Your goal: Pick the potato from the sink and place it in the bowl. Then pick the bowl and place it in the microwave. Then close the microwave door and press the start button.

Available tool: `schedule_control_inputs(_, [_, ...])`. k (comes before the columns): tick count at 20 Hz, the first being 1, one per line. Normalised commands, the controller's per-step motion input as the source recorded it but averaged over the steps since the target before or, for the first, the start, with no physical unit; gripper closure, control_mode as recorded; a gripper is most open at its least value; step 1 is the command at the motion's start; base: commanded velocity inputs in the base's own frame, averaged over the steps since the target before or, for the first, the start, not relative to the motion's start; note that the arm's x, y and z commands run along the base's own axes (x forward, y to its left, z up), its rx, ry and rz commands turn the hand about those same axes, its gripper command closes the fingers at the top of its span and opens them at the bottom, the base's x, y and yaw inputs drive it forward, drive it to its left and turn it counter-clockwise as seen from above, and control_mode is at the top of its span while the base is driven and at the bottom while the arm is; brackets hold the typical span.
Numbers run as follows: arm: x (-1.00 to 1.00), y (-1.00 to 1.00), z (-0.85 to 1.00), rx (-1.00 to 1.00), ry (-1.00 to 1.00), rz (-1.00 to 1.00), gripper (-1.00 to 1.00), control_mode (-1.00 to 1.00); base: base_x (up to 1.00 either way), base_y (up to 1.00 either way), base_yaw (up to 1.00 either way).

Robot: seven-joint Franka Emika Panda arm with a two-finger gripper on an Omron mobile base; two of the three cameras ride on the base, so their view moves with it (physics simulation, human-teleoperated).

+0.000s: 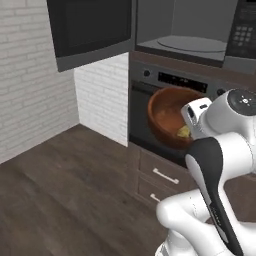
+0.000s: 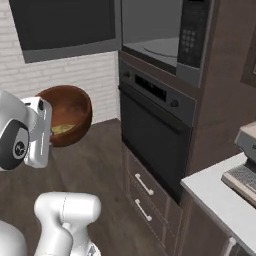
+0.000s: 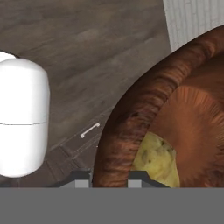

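Potato [image 3: 158,158] sat inside the wooden bowl [image 1: 167,117], held up before the oven [image 2: 152,137]. Hand view alone showed gripper [image 3: 109,178] fingertips pinching the bowl's rim; base views showed open microwave [image 1: 192,35] above.

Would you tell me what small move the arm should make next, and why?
Probably lift the bowl toward the open microwave: the gripper pinches its rim, the potato lies inside, and the bowl hangs tilted, below the microwave, before the oven.
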Motion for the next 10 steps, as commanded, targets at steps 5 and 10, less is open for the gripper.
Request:
schedule_control_inputs(5, [0.00, 0.00, 0.00, 0.00, 0.00, 0.00, 1.00, 1.00, 0.81, -0.31, -0.10])
schedule_control_inputs(10, [0.00, 0.00, 0.00, 0.00, 0.00, 0.00, 1.00, 1.00, 0.86, -0.04, -0.16])
